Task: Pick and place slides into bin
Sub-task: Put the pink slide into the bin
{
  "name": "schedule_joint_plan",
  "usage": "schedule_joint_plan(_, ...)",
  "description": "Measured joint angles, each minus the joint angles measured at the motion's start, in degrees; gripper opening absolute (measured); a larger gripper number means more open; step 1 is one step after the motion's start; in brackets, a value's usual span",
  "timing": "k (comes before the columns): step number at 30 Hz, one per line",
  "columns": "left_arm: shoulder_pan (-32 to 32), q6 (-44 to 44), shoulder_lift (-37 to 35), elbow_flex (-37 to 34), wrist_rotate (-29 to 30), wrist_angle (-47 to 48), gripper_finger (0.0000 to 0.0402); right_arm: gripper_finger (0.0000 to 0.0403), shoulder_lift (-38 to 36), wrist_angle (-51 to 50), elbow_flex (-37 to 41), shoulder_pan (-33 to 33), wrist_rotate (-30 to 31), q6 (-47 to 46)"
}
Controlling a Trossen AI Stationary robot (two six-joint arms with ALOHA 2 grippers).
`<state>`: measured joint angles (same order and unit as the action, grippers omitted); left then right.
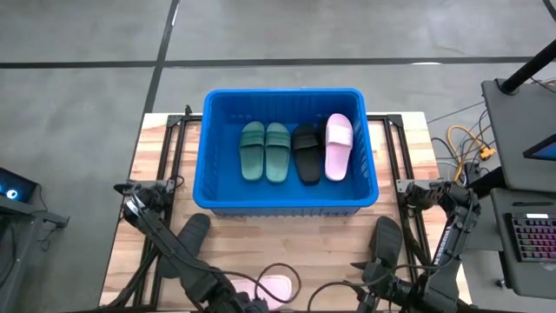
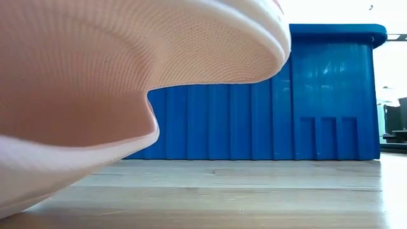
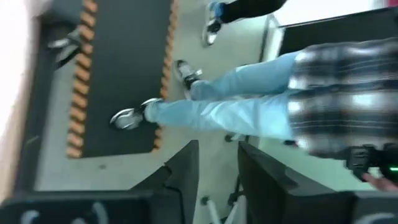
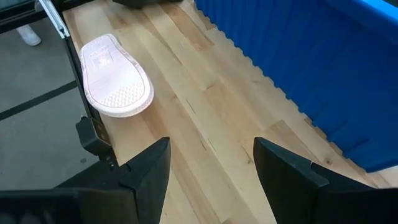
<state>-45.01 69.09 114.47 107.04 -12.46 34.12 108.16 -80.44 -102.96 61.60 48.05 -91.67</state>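
Here right gripper (image 4: 211,168) hangs open, empty, over bare table (image 4: 205,112) beside blue bin (image 1: 289,109). Left gripper's state unclear. Pink slide (image 4: 116,78) lies sole-up at table edge.

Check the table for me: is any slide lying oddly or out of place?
Yes. The pink slide on the table lies sole-up at the near edge, outside the bin, unlike the four in the bin, which sit strap-up. Two dark slides also remain on the table.
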Motion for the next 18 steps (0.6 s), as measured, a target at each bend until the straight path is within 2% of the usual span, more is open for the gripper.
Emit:
schedule_joint_plan(2,0.0,0.6,2.2,2.1,-0.1,-1.1,0.0074,0.0219,0.0,0.1,0.0,0.0,-0.1,0.0)
schedule_joint_plan(5,0.0,-1.1,7.5,8.9,-1.3,0.6,0.0039,0.0219,0.0,0.3,0.0,0.0,-0.3,-0.1)
schedule_joint_plan(8,0.0,-4.4,13.0,17.6,-3.1,8.6,0.0008,0.0219,0.0,0.5,0.0,0.0,-0.4,-0.1)
schedule_joint_plan(11,0.1,-6.4,17.2,26.1,-3.0,21.0,0.0005,0.0219,0.0,0.6,0.0,0.0,-0.5,0.1)
schedule_joint_plan(12,0.1,-6.5,18.0,28.1,-1.8,25.4,0.0005,0.0219,0.0,0.7,0.0,0.0,-0.5,0.2)
schedule_joint_plan(14,0.3,-4.1,17.2,26.3,1.3,28.7,0.0005,0.0219,0.0,0.7,0.0,0.0,-0.5,0.2)
schedule_joint_plan(18,-0.1,4.1,16.1,23.8,16.6,29.4,0.0005,0.0219,0.0,0.7,0.0,0.0,-0.5,0.7)
